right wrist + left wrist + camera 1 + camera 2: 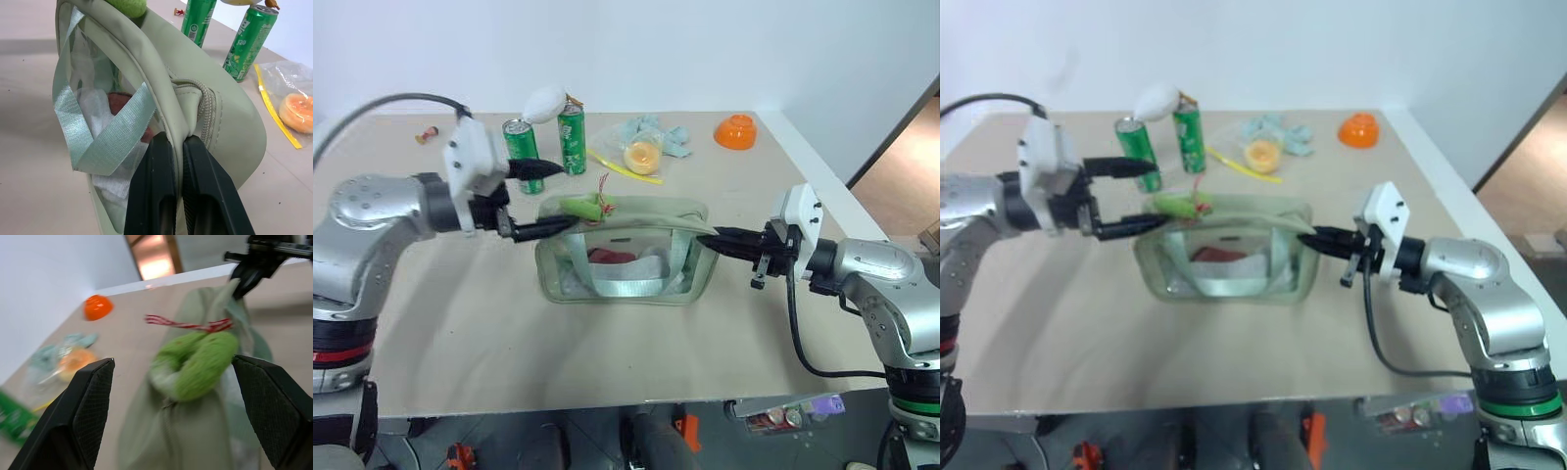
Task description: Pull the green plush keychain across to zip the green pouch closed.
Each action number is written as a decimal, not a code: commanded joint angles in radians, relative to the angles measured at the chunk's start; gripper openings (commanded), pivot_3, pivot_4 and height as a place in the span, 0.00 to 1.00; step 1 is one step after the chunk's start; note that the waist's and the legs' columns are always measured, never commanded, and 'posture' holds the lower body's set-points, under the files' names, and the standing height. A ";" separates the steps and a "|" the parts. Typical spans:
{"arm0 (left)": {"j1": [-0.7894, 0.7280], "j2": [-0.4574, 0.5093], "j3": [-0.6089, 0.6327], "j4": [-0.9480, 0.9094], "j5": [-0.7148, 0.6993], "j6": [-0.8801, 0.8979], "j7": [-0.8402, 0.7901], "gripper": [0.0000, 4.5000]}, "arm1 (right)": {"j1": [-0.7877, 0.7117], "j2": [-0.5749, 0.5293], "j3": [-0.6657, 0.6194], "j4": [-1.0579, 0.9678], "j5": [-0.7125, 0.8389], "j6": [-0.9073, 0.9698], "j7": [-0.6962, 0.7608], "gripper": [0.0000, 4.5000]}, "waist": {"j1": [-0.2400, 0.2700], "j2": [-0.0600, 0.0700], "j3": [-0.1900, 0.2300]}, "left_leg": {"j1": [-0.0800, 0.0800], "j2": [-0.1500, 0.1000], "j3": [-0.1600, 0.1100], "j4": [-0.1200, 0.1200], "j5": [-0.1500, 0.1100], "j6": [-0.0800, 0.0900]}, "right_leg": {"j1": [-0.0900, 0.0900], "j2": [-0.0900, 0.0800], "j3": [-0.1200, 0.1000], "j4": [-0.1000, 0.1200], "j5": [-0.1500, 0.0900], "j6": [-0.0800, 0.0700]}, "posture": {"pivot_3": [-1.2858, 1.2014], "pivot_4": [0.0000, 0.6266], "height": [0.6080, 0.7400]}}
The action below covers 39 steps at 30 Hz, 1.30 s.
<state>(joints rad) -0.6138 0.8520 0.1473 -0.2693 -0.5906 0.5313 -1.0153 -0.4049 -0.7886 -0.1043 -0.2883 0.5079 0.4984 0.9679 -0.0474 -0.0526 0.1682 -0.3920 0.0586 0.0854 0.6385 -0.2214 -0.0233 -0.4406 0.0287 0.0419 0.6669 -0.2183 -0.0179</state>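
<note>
While the zip run looks finished, with more handling still to come:

Pouch: pale sage-green rectangular zip pouch (625, 257) with clear plastic sides and green webbing strap handles, upright near the middle of the beige counter (460, 333); white and red contents visible through the clear wall.

Keychain: small lime-green curved plush keychain (584, 207) with red-pink cord tie, lying on the pouch top at the end nearest the left arm; untouched.

Left tool (530, 200): black fingers spread wide, one either side of the plush, gripping nothing.

Right tool (177, 161): fingers pressed together, pinching the pouch's end seam beside the zip teeth.

Zip: no gap visible along the top, judged closed; fully seated or not, cannot tell.

Left to do: gripping the pouch's left end with the left tool.

Behind the pouch: two dark green soda cans (546, 145), a clear bag with a yellow-orange round item (642, 155), a small orange bowl (736, 131).
</note>
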 commanded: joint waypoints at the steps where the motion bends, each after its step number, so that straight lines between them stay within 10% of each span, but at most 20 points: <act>1: 0.117 0.040 0.123 -0.028 -0.013 0.025 0.032 0.90 | -0.027 0.001 -0.001 0.002 0.003 -0.015 0.008 0.00 | -0.002 0.000 0.000 | 0.000 0.001 0.001 0.000 0.000 0.000 | 0.000 0.000 0.001 0.000 0.000 0.000 | 0.52 0.24 1.00; 19: 0.377 -0.078 0.139 -0.202 -0.122 0.080 0.178 0.90 | -0.047 -0.004 0.010 0.018 -0.012 -0.024 0.029 0.00 | 0.000 0.000 0.000 | 0.001 0.003 0.001 0.000 0.000 0.000 | 0.000 0.001 0.000 0.000 0.001 -0.001 | 0.52 0.24 1.00; 31: 0.369 -0.077 0.086 -0.175 -0.071 0.013 0.140 0.02 | -0.032 -0.014 -0.005 -0.001 0.005 0.004 0.028 0.00 | 0.000 0.000 0.000 | 0.001 0.003 0.002 0.000 0.000 0.000 | 0.000 0.000 0.001 0.000 0.001 -0.001 | 0.52 0.24 1.00; 39: 0.357 -0.077 0.072 -0.178 -0.067 0.013 0.127 0.00 | -0.027 -0.100 -0.075 0.067 0.040 0.067 0.054 0.61 | 0.002 0.000 0.000 | 0.000 0.002 0.001 0.000 0.000 0.000 | 0.000 -0.001 0.001 0.000 0.001 -0.001 | 0.52 0.24 1.00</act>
<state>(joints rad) -0.2431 0.7666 0.2165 -0.4354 -0.6595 0.5639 -0.8811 -0.4191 -0.8533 -0.1090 -0.2471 0.5609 0.5924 1.0170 -0.0451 -0.0528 0.1683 -0.3920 0.0605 0.0870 0.6388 -0.2214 -0.0233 -0.4407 0.0278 0.0427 0.6666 -0.2176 -0.0187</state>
